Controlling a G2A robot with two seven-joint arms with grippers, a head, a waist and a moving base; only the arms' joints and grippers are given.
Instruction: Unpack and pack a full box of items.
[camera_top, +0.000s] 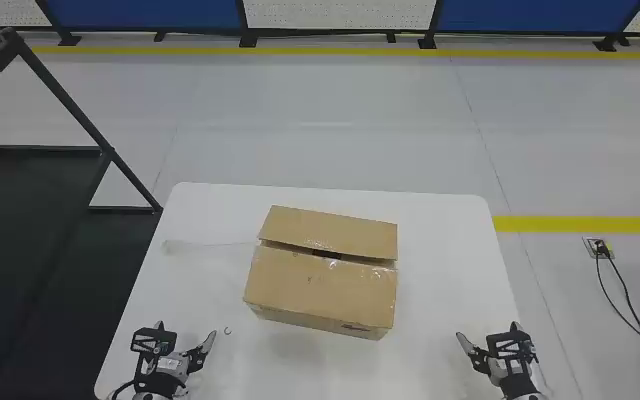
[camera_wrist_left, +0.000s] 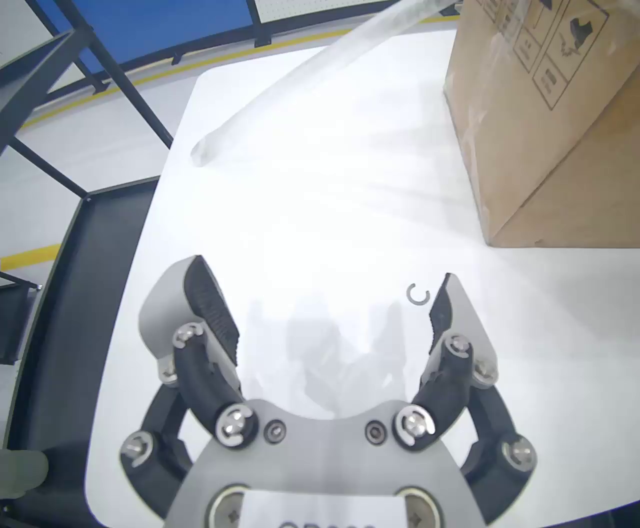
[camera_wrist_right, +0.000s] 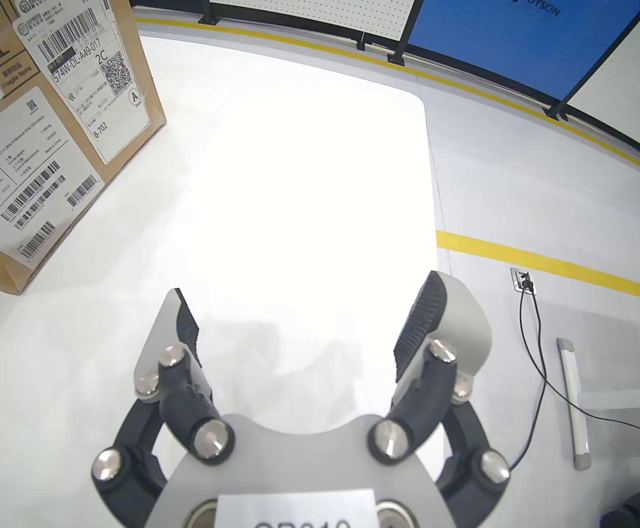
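Left end effector and right end effector both gape wide, empty, near the box, which looks nearly shut.

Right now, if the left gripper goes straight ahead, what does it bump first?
Probably the little ring just ahead of the left gripper, if it travels low. Otherwise bare table until the clear strip; the box sits aside.

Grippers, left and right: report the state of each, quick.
Left gripper: open, holding nothing.
Right gripper: open, holding nothing.
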